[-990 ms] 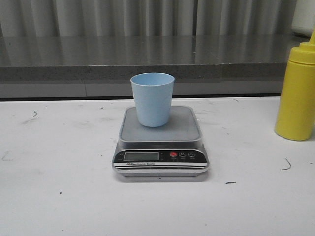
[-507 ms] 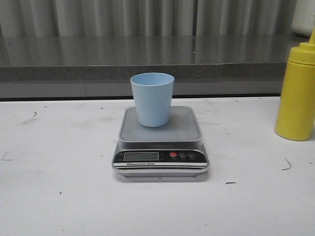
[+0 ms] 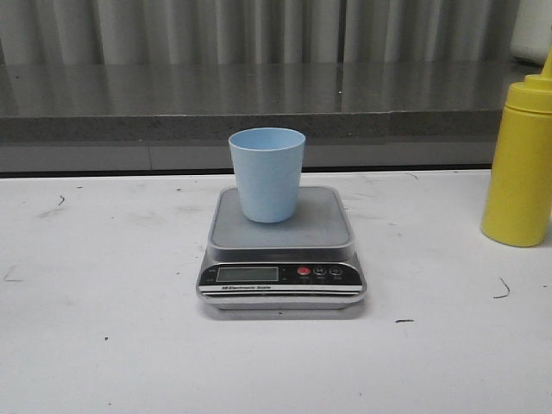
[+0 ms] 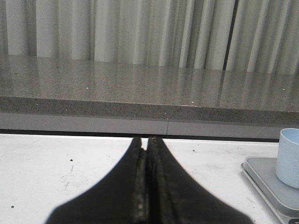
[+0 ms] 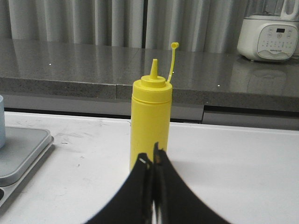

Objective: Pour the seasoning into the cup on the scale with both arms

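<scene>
The pale blue cup stands upright on the silver scale in the middle of the white table. The cup also shows in the left wrist view, on the scale. The yellow seasoning bottle stands upright at the right edge of the front view. In the right wrist view the bottle stands just beyond my right gripper, which is shut and empty. My left gripper is shut and empty, off to the left of the scale. Neither gripper shows in the front view.
A grey stone ledge runs along the back of the table, with a pleated curtain behind it. A white kitchen appliance stands on the ledge at the far right. The scale's corner shows in the right wrist view.
</scene>
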